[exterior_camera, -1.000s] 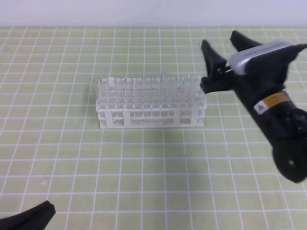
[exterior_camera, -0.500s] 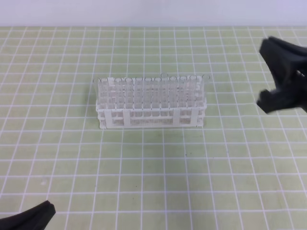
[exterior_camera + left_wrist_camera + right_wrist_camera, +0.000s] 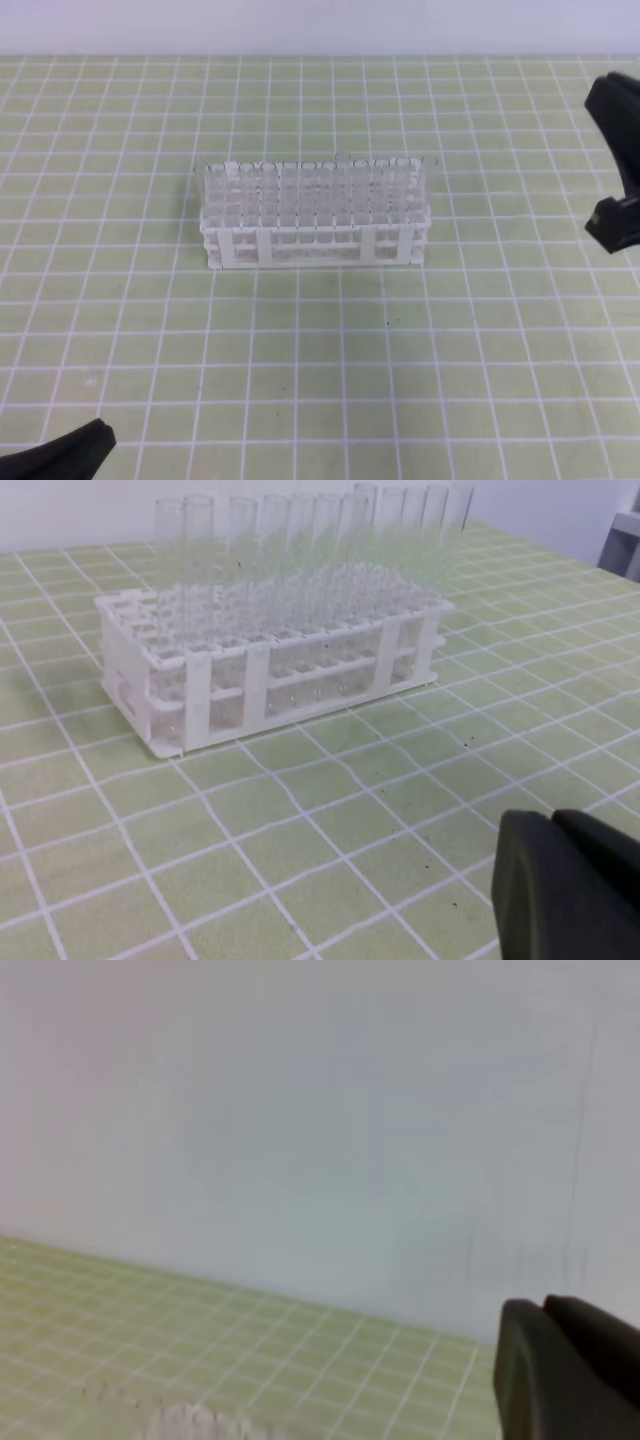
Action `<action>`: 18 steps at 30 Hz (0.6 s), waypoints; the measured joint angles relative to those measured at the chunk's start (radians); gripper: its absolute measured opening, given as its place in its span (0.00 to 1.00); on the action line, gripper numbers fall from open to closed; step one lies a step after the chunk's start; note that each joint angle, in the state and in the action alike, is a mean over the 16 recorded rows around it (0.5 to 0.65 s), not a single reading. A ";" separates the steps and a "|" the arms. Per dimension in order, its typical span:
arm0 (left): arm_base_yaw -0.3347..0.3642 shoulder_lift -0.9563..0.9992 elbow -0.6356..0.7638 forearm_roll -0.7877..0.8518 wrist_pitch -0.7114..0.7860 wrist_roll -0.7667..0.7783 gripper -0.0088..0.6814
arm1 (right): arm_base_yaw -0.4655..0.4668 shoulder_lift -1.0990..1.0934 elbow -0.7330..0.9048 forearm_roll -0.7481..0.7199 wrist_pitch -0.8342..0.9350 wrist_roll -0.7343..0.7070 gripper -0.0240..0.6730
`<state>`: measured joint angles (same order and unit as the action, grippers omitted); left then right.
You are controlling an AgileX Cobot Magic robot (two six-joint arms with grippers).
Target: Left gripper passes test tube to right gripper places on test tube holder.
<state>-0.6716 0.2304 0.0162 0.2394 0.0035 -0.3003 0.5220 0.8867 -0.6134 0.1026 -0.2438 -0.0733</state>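
Note:
The white test tube holder (image 3: 315,232) stands mid-table, and clear test tubes (image 3: 340,175) stand upright in its front row; they also show in the left wrist view (image 3: 330,530) above the rack (image 3: 260,650). No tube is in either gripper. My right gripper (image 3: 608,105) is at the right edge, well clear of the rack, and its fingers (image 3: 525,1370) are shut together on nothing. My left gripper (image 3: 60,455) rests low at the bottom left corner. Its fingers (image 3: 530,880) are shut and empty, in front of the rack.
A green mat with a white grid (image 3: 320,340) covers the table. A pale wall (image 3: 320,25) runs along the far edge. The rack shows only as a white blur (image 3: 200,1422) at the bottom of the right wrist view.
The right gripper has drawn back from the rack's right end to the right edge of the view, and its fingers have closed. The left arm has stayed where it was.

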 joint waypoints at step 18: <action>0.000 -0.001 0.000 0.000 0.002 0.000 0.01 | -0.404 -0.575 0.352 0.009 0.289 -0.022 0.01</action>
<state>-0.6715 0.2291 0.0162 0.2394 0.0052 -0.3003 0.1183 0.3121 -0.2615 0.1118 0.0457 -0.0957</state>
